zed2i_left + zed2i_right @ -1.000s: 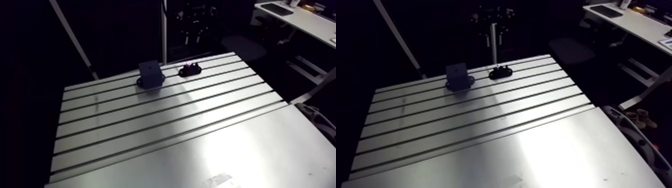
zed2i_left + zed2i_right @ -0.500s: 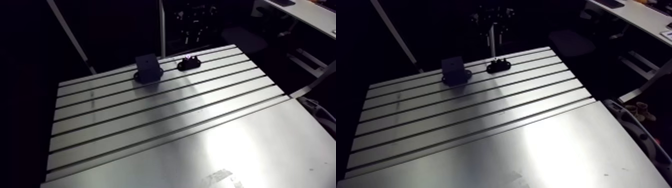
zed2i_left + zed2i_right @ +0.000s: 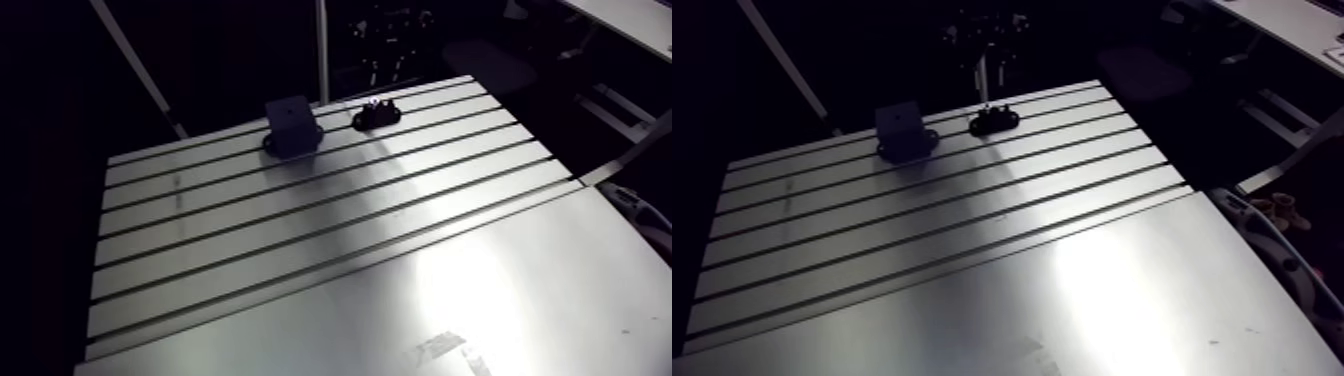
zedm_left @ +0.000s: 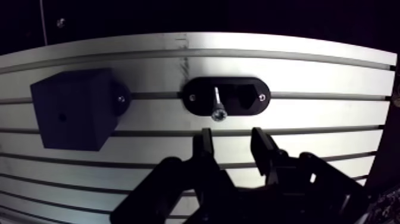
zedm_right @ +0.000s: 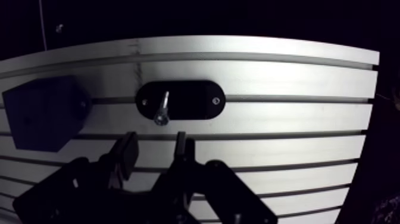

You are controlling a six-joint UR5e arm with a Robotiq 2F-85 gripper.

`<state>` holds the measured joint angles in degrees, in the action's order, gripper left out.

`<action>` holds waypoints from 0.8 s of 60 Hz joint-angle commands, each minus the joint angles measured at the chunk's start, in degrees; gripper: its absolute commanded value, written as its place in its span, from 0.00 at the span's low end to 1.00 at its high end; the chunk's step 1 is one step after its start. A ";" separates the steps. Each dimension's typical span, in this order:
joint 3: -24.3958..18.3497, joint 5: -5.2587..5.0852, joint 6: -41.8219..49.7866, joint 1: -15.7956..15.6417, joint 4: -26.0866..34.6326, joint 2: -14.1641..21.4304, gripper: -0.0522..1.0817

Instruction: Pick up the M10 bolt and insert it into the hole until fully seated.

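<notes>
The slotted aluminium table point(image 3: 330, 230) filled most of the arm view. Near its far edge stood a dark block point(image 3: 291, 125) on a rounded base. A small hole point(image 4: 62, 117) showed in the block's face in the wrist view.

The gripper point(image 4: 232, 136) hung over the table with its two fingers point(image 4: 205, 140) spread apart and nothing between them. The block lay at about its ten o'clock.

A black oval holder point(image 4: 226, 96) sat at the block's three o'clock, near it but not touching, and at the gripper's twelve o'clock. It was fixed on a table slot with a screw at each end.

The M10 bolt point(image 4: 218, 105) rested in that holder. Its shank stood upright, and its head pointed up, towards the camera. It was clear of both fingers.
</notes>
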<state>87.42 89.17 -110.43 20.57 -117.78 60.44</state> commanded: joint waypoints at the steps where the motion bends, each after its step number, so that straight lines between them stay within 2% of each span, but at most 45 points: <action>1: -0.01 0.00 -0.01 0.00 -0.66 -0.95 0.52; 48: 0.07 0.08 0.08 -0.17 -1.36 -3.43 0.52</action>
<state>87.49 89.25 -110.36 20.48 -119.08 57.63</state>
